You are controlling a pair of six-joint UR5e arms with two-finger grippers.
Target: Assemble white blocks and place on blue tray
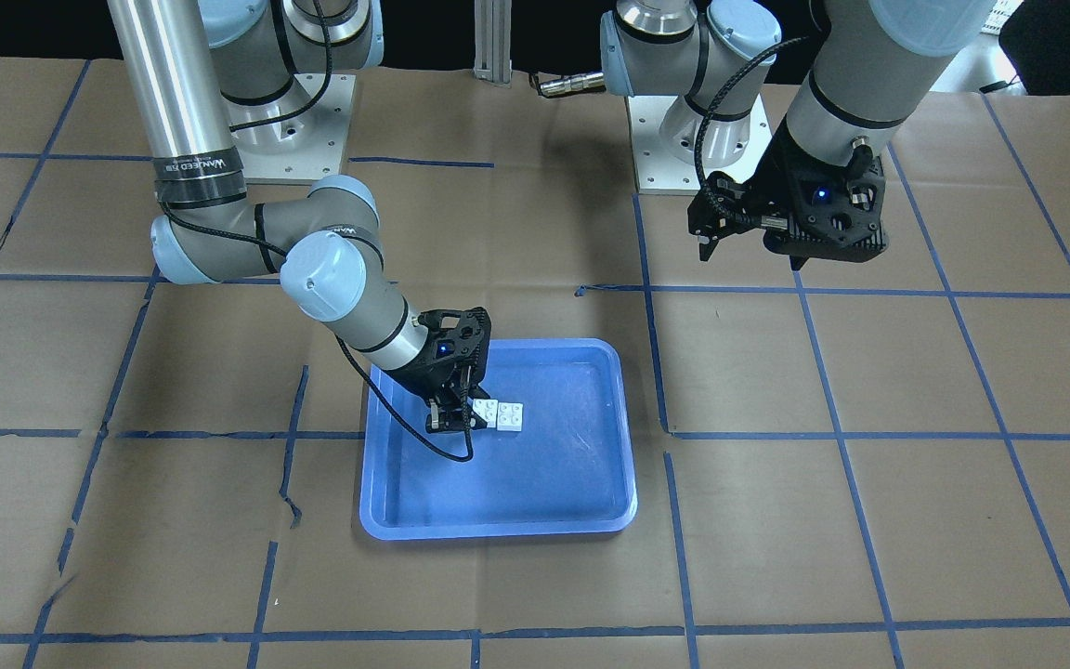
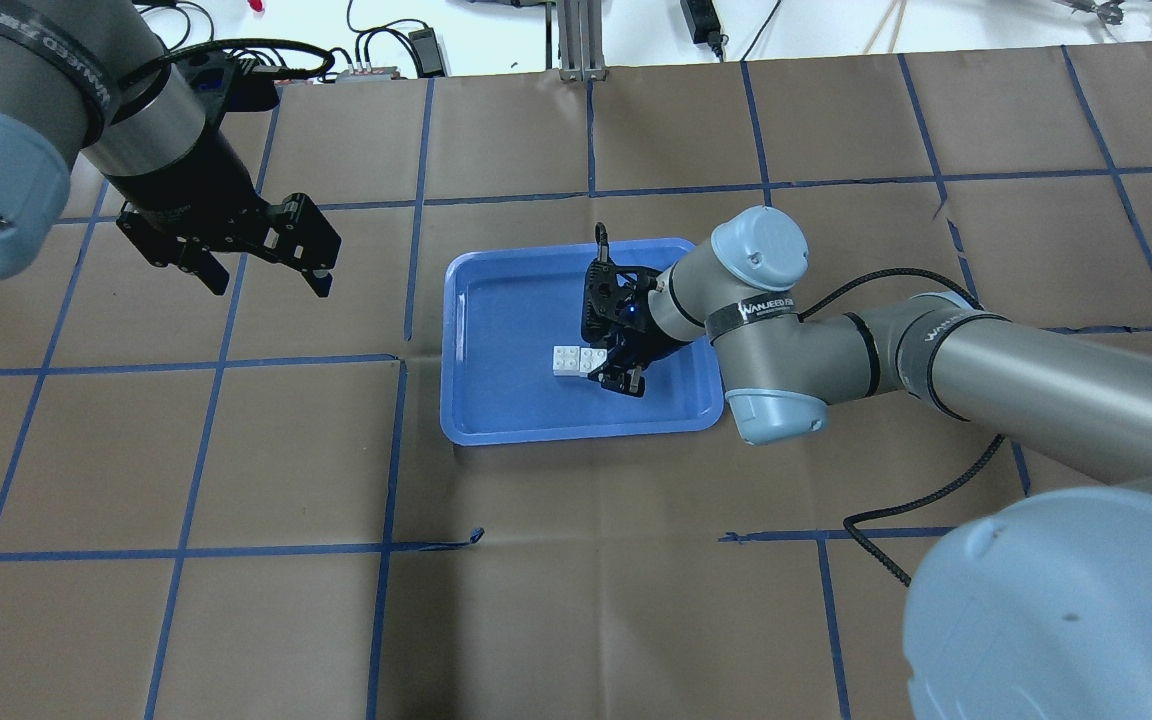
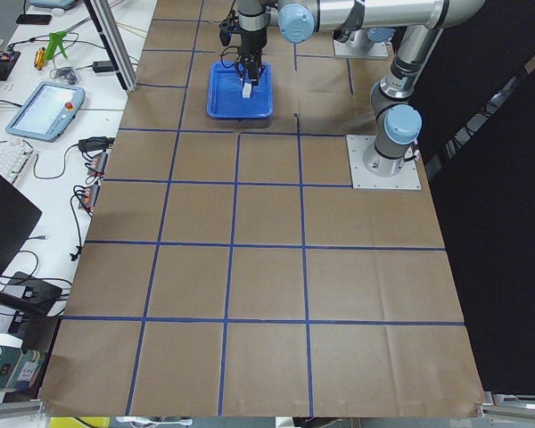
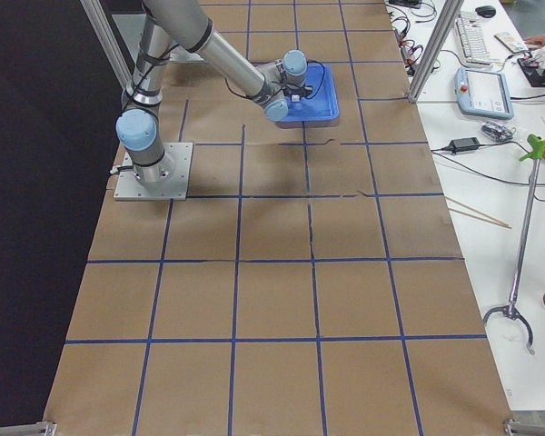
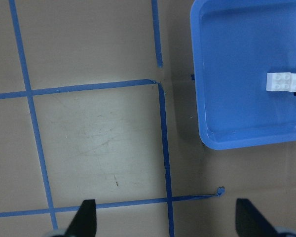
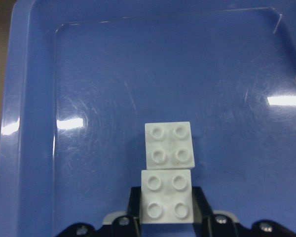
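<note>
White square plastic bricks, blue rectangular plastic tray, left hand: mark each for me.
White square plastic bricks (image 6: 168, 143): right wrist view, farther brick's studded top.
Blue rectangular plastic tray (image 1: 535, 474): front-facing view, bare floor.
Left hand (image 2: 269, 285): overhead view, midway between fingertips.

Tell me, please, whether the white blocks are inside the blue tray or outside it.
Inside: the white blocks show against the floor of the blue tray, well within its rim.

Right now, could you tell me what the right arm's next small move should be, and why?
Probably open the right gripper and lift straight up: the joined white blocks seem to rest inside the blue tray, and the gripper clamps only one of them.
</note>
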